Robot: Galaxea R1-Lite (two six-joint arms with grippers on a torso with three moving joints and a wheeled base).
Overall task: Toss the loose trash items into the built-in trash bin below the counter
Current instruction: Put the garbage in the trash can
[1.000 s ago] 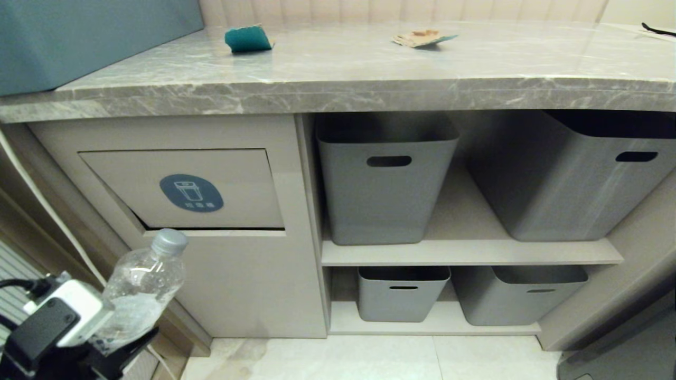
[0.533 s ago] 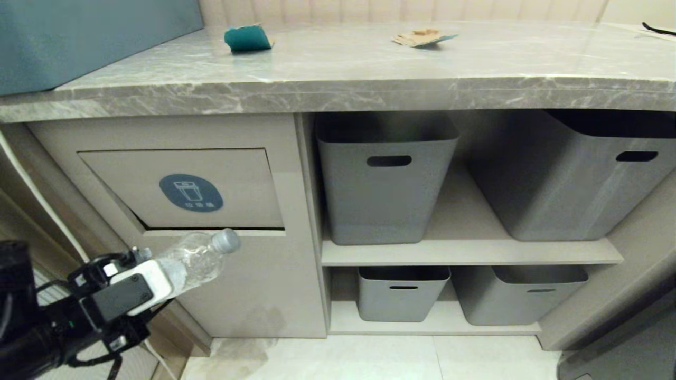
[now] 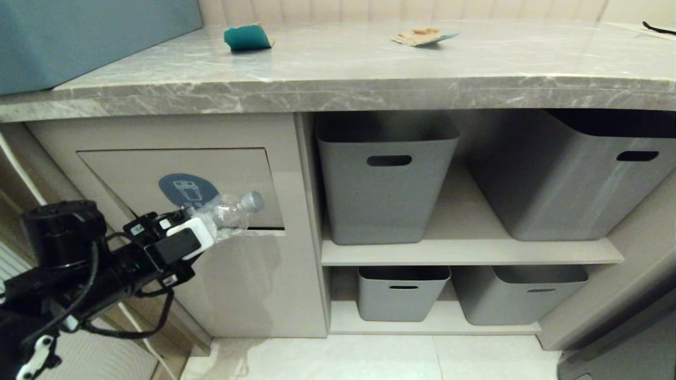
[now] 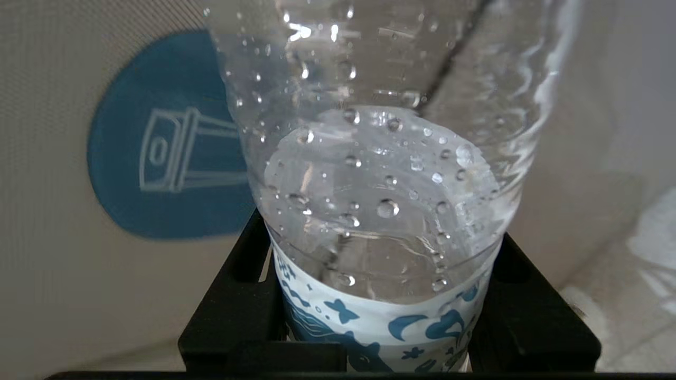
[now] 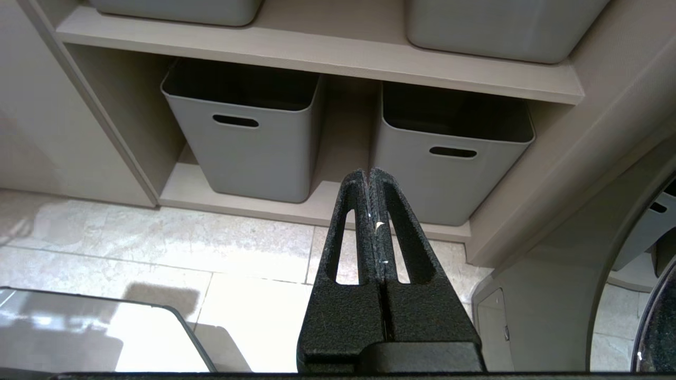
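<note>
Trouble is most likely to be met at the flap (image 3: pixel 179 184) of the trash bin, at centre left of the head view. The water bottle (image 3: pixel 224 211) is being pinched low on its body, at the printed label, by the left pincer (image 3: pixel 198 227), with its grey cap (image 3: pixel 252 201) being pointed toward the lower right part of the flap. The cap is being shown close to the flap's lower edge; if the push is being made there, or on the cabinet frame beside it, the flap may not be tilted in and the bottle may be forced back or twisted in the grip. Because a thin, droplet-covered plastic wall is being held, slipping is being risked as well, and the bottle could be dropped to the floor. Whether the cap is touching the flap cannot be told.

Compared with a second ago, the bottle is being carried higher and further right in the head view, from the lower left corner up across the blue sticker (image 3: pixel 182 186), and is being laid nearly level instead of upright.

The right pincer (image 5: pixel 369 182) is being kept pressed together, empty, over the floor near the lower grey baskets (image 5: pixel 248 142). The teal card piece (image 3: pixel 246 38) and the brown cardboard scrap (image 3: pixel 420 37) are being left on the table (image 3: pixel 338 68), at the top of the frame.
</note>
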